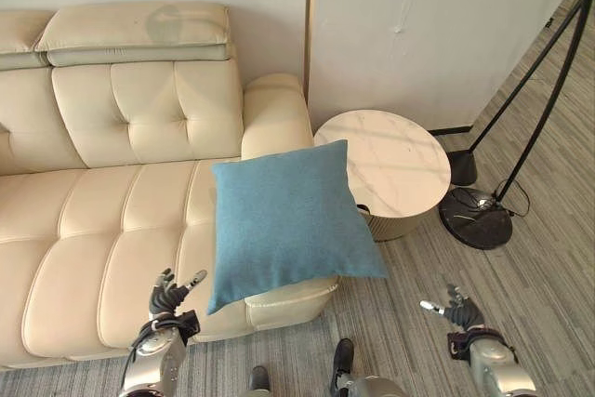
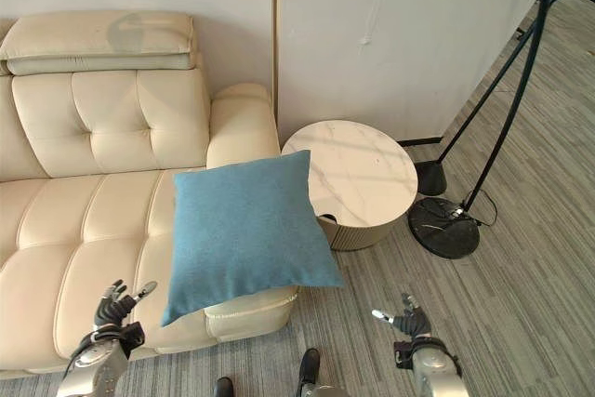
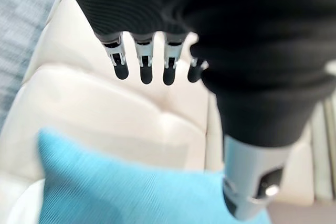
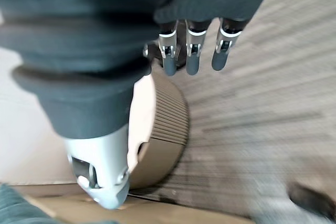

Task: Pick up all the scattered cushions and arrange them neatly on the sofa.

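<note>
Far left: cream tufted sofa (image 1: 102, 220) along the wall, headrest cushions up top, seat stretching toward the near edge. Near left, low over the sofa's front edge: left hand (image 1: 170, 297), fingers (image 3: 143, 66) loosely spread and straight, thumb apart, clasping nothing, just short of the cushion's near left corner. Right of that hand: blue cushion (image 1: 284, 220), lying across the sofa's right armrest (image 1: 274, 113), tilted, its near right corner overhanging the armrest's outer side and reaching toward the round table. Further right, just beside the armrest: round marble-topped side table (image 1: 390, 160) with a ribbed beige base, standing on the grey carpet (image 1: 548, 230). Near right, over the carpet and well apart from the cushion: right hand (image 1: 457, 307), fingers (image 4: 191, 59) relaxed and spread, empty, side table visible past them in the right wrist view. Far right: black floor lamp stand (image 1: 476, 216) with a round base on the carpet, slanted poles rising toward the upper corner.
</note>
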Robot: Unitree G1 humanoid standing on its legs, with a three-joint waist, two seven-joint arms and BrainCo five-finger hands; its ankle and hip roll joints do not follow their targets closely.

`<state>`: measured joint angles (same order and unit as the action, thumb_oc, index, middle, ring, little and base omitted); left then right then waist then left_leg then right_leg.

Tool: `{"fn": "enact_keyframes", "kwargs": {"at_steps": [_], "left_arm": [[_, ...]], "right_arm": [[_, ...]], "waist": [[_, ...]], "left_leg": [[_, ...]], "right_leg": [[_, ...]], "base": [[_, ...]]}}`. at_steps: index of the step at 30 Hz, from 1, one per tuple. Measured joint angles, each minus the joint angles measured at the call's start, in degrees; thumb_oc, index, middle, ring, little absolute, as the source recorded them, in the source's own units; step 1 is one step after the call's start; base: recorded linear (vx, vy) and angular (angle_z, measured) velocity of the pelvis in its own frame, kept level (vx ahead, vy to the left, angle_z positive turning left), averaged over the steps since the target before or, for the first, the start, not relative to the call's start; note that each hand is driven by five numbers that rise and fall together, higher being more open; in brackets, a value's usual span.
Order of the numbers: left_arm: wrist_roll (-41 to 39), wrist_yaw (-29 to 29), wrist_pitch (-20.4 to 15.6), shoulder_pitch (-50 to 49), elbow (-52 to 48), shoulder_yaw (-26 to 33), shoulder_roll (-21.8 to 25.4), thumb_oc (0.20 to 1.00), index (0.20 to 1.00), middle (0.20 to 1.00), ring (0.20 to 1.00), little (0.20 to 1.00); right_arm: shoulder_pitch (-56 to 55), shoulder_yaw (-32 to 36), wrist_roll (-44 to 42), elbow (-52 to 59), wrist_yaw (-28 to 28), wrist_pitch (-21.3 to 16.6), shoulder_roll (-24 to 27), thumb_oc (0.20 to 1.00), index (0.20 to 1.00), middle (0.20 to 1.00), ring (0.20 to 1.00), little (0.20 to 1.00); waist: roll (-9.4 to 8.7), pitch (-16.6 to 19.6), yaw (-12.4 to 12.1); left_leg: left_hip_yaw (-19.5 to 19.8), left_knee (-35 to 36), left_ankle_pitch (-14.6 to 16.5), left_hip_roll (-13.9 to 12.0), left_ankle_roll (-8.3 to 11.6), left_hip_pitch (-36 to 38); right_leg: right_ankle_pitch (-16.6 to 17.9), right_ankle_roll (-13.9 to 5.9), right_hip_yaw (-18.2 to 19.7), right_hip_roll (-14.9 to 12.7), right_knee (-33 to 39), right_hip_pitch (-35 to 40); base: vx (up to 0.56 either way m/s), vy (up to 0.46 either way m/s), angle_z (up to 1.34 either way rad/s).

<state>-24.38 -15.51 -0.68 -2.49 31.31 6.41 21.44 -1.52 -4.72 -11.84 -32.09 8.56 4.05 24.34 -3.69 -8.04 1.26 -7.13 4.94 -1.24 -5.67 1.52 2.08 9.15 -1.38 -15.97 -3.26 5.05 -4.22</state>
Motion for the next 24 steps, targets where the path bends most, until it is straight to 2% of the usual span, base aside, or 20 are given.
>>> {"fn": "enact_keyframes", "kwargs": {"at_steps": [4, 7, 12, 14, 17, 20, 24], "left_arm": [[-4.5, 1.8, -0.1, 3.4, 1.1, 0.5, 5.9, 1.0, 1.0, 1.0, 1.0, 1.0], [-7.4, 3.3, -0.1, 8.0, 5.9, -1.4, 8.1, 1.0, 1.0, 1.0, 1.0, 1.0], [-9.9, 4.4, 0.4, 12.6, 12.6, -7.0, 6.4, 1.0, 1.0, 1.0, 1.0, 1.0], [-10.8, 4.4, 0.7, 14.3, 14.4, -8.8, 4.8, 1.0, 1.0, 1.0, 1.0, 1.0], [-11.8, 4.5, 1.3, 17.6, 15.8, -10.9, 2.3, 1.0, 1.0, 1.0, 1.0, 1.0], [-13.2, 4.2, 1.5, 23.8, 18.0, -13.0, 1.8, 1.0, 1.0, 1.0, 1.0, 1.0], [-13.2, 4.2, 1.5, 30.3, 21.1, -15.4, 1.5, 1.0, 1.0, 1.0, 1.0, 1.0]], "right_arm": [[7.1, 0.6, 1.0, -0.3, -1.1, 1.4, 6.9, 1.0, 1.0, 1.0, 1.0, 1.0], [12.8, -1.0, 1.2, -2.4, -1.4, 1.6, 8.8, 1.0, 1.0, 1.0, 1.0, 1.0], [17.5, -6.5, 0.5, -5.7, -1.5, 3.0, 3.4, 1.0, 1.0, 1.0, 1.0, 1.0], [19.1, -9.7, 0.4, -5.7, -1.2, 4.1, 0.3, 1.0, 1.0, 1.0, 1.0, 1.0], [23.2, -13.9, -0.6, -5.9, -0.3, 4.8, -3.6, 1.0, 1.0, 1.0, 1.0, 1.0], [30.4, -15.6, -0.7, -5.9, 0.7, 4.9, -6.0, 1.0, 1.0, 1.0, 1.0, 1.0], [38.6, -22.2, -1.0, -6.1, 1.3, 4.9, -7.8, 1.0, 1.0, 1.0, 1.0, 1.0]], "waist": [[-0.1, 0.2, -0.2], [0.06, 0.4, -0.2], [0.28, 0.7, 0.0], [0.39, 0.6, 0.1], [0.6, -1.0, 0.0], [0.32, -4.5, -0.1], [-0.02, -7.5, 0.2]], "left_leg": [[0.0, -0.4, -0.7, 0.4, 1.05, 0.0], [0.1, -0.4, -0.7, 0.6, 1.05, 0.0], [0.0, -0.4, -1.0, 1.1, 1.14, -3.0], [0.0, -0.4, -1.8, 1.4, 1.1, -5.1], [-0.3, -0.5, -2.4, 1.5, 1.2, -7.6], [-0.8, -0.4, -3.3, 1.6, 1.31, -9.2], [-1.3, -0.4, -3.6, 1.3, 1.58, -9.3]], "right_leg": [[0.6, 0.32, 0.0, -0.4, -0.2, 0.1], [0.8, 0.1, 0.1, -0.6, -0.3, 0.1], [1.2, -0.4, 0.4, -1.0, -0.3, -3.1], [2.2, 0.2, 0.7, -1.2, -0.3, -5.5], [3.0, 0.24, 0.9, -1.3, -0.3, -7.8], [4.0, 0.36, 1.5, -1.3, -0.3, -10.0], [4.0, 0.01, 2.0, -1.0, -0.3, -10.3]], "base": [[0.03, 0.063, 0.04], [0.0, 0.06, 0.03], [-0.07, 0.046, -0.02], [-0.09, 0.03, -0.04], [-0.11, 0.038, -0.03], [-0.08, 0.032, -0.08], [-0.06, 0.017, -0.06]]}}
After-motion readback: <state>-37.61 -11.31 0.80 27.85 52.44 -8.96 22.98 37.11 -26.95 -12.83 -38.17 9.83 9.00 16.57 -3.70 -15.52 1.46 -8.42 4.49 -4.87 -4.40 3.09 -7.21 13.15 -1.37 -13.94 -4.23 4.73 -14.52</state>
